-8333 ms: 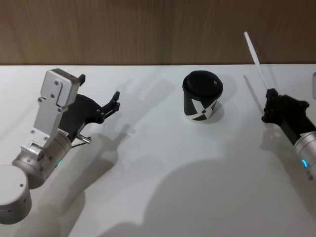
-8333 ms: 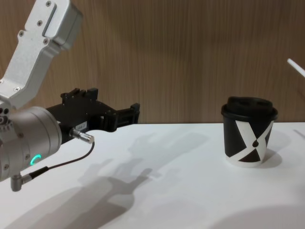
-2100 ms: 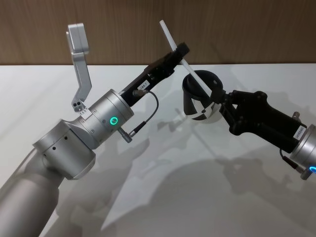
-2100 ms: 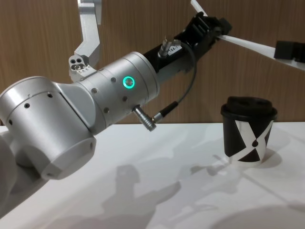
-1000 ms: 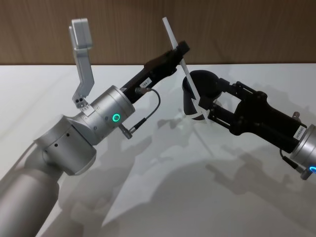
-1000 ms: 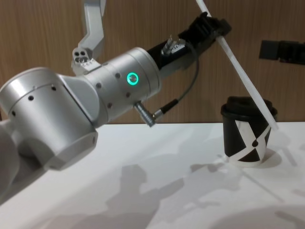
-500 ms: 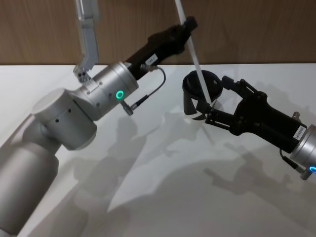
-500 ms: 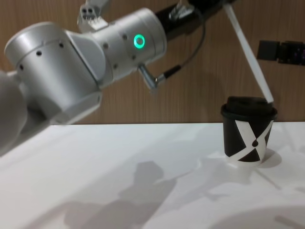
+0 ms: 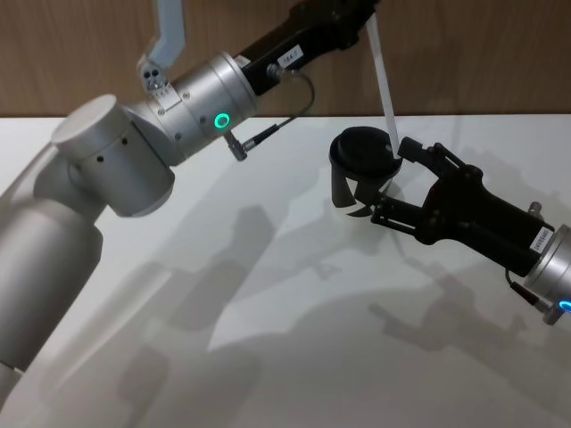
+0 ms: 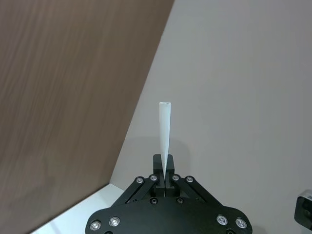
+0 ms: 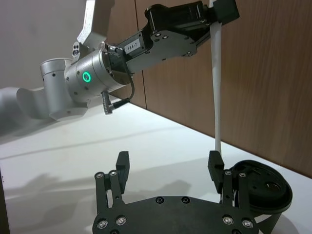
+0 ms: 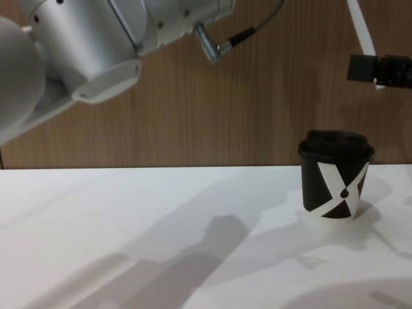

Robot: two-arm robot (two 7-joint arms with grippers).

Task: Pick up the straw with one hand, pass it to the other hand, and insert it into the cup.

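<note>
My left gripper (image 9: 364,20) is raised high over the back of the table and is shut on the upper part of the white straw (image 9: 384,89). The left wrist view shows its jaws closed on the straw (image 10: 165,127). The straw hangs almost upright, with its lower end by the right edge of the black cup (image 9: 359,171). In the chest view that end sits well above the cup (image 12: 335,183). My right gripper (image 9: 395,178) hovers open just right of the cup. One of its fingertips (image 11: 215,162) is right beside the straw's lower end (image 11: 217,97).
The white table (image 9: 268,339) spreads wide in front of the cup and to its left. A wooden wall (image 12: 257,96) closes off the back. My left arm (image 9: 134,152) spans the left half of the scene above the table.
My left gripper has lifted the straw higher and turned it more upright, so its lower end has moved back from beside the right gripper's near fingertip. The right gripper has stayed open in place.
</note>
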